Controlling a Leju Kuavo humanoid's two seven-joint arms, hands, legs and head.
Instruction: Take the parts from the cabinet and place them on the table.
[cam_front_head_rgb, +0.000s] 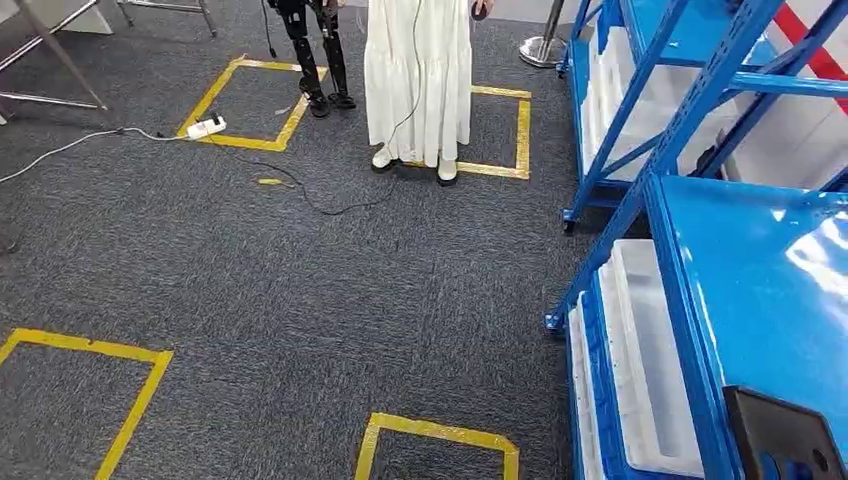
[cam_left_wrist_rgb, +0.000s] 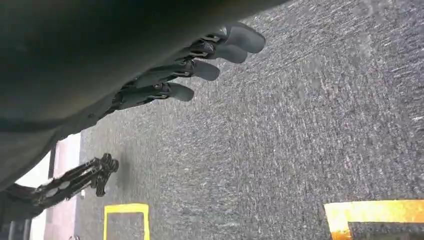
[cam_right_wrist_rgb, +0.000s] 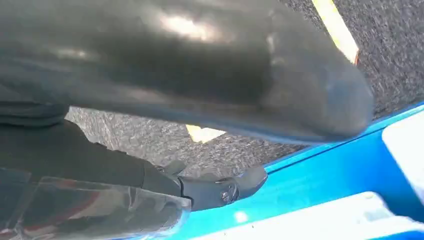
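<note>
A flat black part (cam_front_head_rgb: 782, 440) lies on the top of the blue rack (cam_front_head_rgb: 760, 300) at the lower right of the head view. My left hand (cam_left_wrist_rgb: 200, 65) hangs over grey carpet with its dark fingers (cam_left_wrist_rgb: 165, 92) stretched out and apart, holding nothing. My right hand (cam_right_wrist_rgb: 210, 150) hangs just beside the rack's blue edge (cam_right_wrist_rgb: 320, 175). Its thick grey thumb (cam_right_wrist_rgb: 225, 75) is blurred and close, and a dark finger (cam_right_wrist_rgb: 225, 189) points out straight. Carpet shows between thumb and finger. A glossy clear shape (cam_right_wrist_rgb: 100, 210) lies against the fingers; what it is I cannot tell.
White bins (cam_front_head_rgb: 650, 370) sit on the rack's lower shelf. A second blue rack (cam_front_head_rgb: 650, 90) stands further back. A person in a long white dress (cam_front_head_rgb: 418, 80) and another robot's black legs (cam_front_head_rgb: 318, 60) stand ahead. Yellow tape squares (cam_front_head_rgb: 250, 105), a power strip (cam_front_head_rgb: 206, 127) and a cable (cam_front_head_rgb: 320, 200) mark the carpet.
</note>
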